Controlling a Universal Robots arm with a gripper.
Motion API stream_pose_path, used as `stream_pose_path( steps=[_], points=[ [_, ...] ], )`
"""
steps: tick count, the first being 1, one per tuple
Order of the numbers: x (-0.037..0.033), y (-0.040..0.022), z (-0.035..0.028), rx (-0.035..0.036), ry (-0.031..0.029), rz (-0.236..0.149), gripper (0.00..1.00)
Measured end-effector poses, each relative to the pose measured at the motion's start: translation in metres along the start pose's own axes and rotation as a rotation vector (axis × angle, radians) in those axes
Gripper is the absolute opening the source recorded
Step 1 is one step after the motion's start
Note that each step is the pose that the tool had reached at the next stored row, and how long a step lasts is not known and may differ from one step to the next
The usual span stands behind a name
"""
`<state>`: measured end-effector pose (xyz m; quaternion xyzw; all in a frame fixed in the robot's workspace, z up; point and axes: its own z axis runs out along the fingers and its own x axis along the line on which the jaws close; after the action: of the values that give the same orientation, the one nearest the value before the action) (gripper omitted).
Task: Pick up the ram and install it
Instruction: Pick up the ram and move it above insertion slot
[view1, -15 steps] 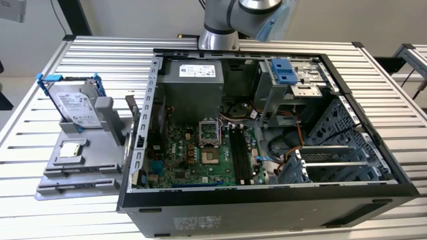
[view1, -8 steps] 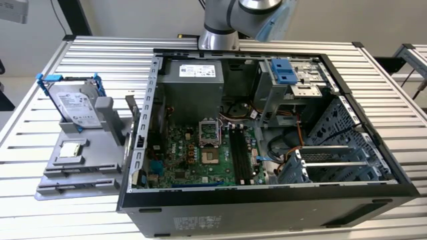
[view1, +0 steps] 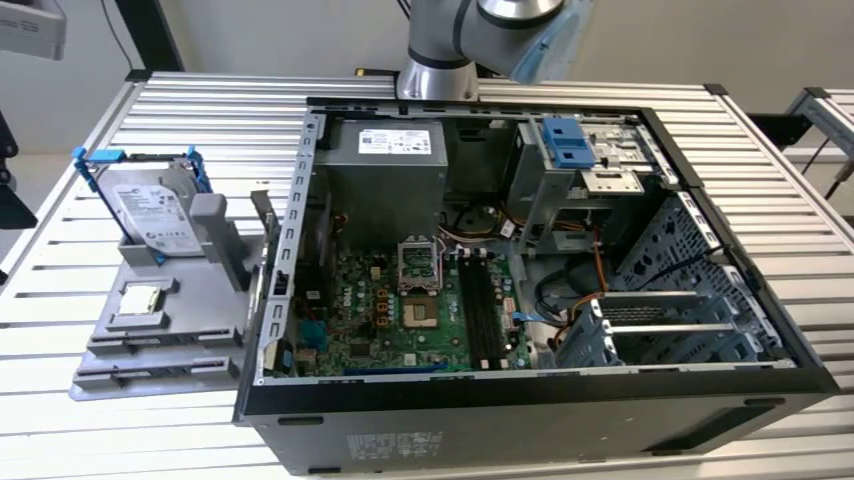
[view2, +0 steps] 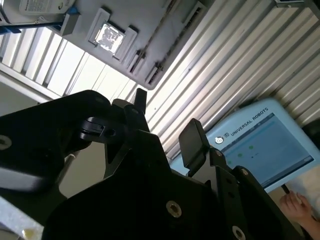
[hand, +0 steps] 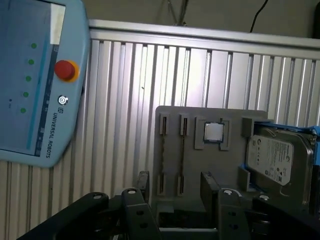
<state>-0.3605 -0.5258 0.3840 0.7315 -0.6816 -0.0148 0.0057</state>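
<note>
The ram appears as a thin dark strip (hand: 182, 155) standing on edge between two slotted holders on the grey fixture (hand: 235, 117), and as a thin line (view2: 150, 42) in the second wrist view. My gripper (hand: 176, 182) hangs well above that fixture. It is open, with nothing between its black fingers (hand: 210, 181). In the second wrist view the gripper (view2: 167, 122) shows the same gap. The open computer case (view1: 534, 395) holds the motherboard, whose long black memory slots (view1: 483, 310) lie near its middle. My arm (view1: 447, 45) is at the back of the table.
On the fixture (view1: 200, 350) stand a silver hard drive in a blue bracket (view1: 144, 212) and a small square chip (view1: 142, 298). A light blue teach pendant (hand: 35, 85) lies on the slatted table, with a person's hand (view2: 300, 206) beside it.
</note>
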Motion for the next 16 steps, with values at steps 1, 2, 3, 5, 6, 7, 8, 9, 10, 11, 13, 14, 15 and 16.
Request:
stream_pose_path(
  steps=[1,2,3,5,6,7,8,9,10,11,13,14,15,16],
  points=[
    [0.0,0.0,0.001,-0.0001,0.0,0.0,1.0],
    [-0.0001,-0.0001,0.0023,0.0,0.0,0.0,1.0],
    [-0.0001,-0.0001,0.0035,0.0001,-0.0001,0.0,1.0],
    [-0.0002,-0.0002,0.0062,0.0001,0.0,0.0,1.0],
    [-0.0004,-0.0003,0.0077,0.0003,-0.0001,0.0,1.0],
    [-0.0005,-0.0003,0.0091,0.0005,-0.0003,0.0,1.0],
    [-0.0007,-0.0004,0.0105,0.0014,-0.0024,0.0,1.0],
    [-0.0008,-0.0003,0.0113,0.002,-0.0067,0.0,1.0],
    [-0.0009,-0.0003,0.0119,0.003,-0.0119,0.0,1.0],
    [-0.0011,-0.0004,0.0129,0.0043,-0.0174,-0.001,1.0],
    [-0.0013,-0.0005,0.0149,0.0059,-0.0238,-0.001,1.0],
    [-0.0016,-0.0006,0.0157,0.0057,-0.0232,-0.001,1.0],
    [-0.0018,-0.0006,0.0167,0.0054,-0.0201,0.0,1.0],
    [-0.002,-0.0007,0.0176,0.0051,-0.016,0.0,1.0]
  ],
)
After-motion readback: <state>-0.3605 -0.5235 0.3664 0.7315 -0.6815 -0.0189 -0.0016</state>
